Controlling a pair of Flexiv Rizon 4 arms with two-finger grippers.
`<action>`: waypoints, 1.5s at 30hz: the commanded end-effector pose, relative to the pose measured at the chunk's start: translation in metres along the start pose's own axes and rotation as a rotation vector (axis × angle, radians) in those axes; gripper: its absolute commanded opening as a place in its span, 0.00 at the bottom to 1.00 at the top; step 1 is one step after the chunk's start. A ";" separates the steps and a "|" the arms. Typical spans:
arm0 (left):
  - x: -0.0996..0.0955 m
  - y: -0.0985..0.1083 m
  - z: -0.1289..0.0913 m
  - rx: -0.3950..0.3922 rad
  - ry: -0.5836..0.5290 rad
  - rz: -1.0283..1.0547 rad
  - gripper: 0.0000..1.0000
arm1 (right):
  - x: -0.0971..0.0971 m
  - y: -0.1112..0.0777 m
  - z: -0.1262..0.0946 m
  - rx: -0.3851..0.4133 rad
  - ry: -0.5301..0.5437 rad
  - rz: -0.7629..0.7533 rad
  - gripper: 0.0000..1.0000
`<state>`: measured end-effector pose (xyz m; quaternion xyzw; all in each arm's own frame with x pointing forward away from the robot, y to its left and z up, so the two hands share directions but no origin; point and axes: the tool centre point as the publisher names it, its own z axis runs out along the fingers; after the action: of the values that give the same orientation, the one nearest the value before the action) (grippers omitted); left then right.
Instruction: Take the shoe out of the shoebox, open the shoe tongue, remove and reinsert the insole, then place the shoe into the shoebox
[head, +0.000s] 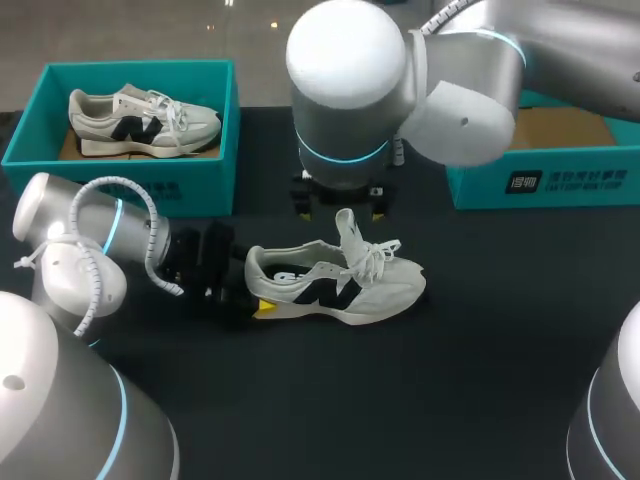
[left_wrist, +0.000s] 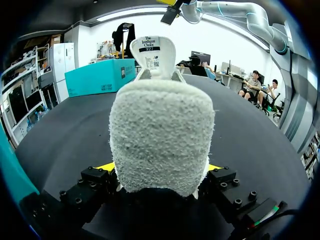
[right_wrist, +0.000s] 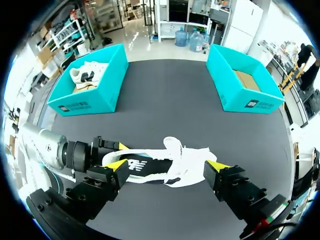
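The left gripper (left_wrist: 160, 170) is clamped on the heel of the shoe (head: 335, 285), one yellow tip pressed to each side of its fuzzy pale-grey heel patch. The shoe stands on its sole on the black table (head: 500, 380). It is an off-white and grey trainer with a black side mark, a white sole and loose white laces, and its tongue is pulled upright. Directly above the shoe hangs the right gripper (right_wrist: 167, 166), fingers spread wide and touching nothing. Beyond the shoe's heel end sits a teal shoebox (head: 190, 190) holding a second shoe (head: 140, 120). Beyond its toe end sits another teal shoebox (head: 560, 185).
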<state>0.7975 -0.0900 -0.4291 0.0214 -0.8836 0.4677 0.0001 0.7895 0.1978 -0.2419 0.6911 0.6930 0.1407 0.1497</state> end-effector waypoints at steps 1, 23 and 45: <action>0.001 0.003 0.001 0.000 -0.002 0.001 0.00 | -0.010 -0.003 0.003 -0.067 0.185 -0.249 1.00; 0.001 0.003 0.001 0.000 -0.002 0.001 0.00 | 0.026 0.001 -0.010 -0.168 0.141 -0.906 1.00; 0.001 0.003 0.001 0.000 -0.002 0.001 0.00 | 0.032 0.003 -0.009 -0.140 0.138 -1.111 0.00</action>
<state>0.7975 -0.0900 -0.4291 0.0214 -0.8836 0.4677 0.0001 0.7875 0.2298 -0.2315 0.2001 0.9498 0.1312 0.2014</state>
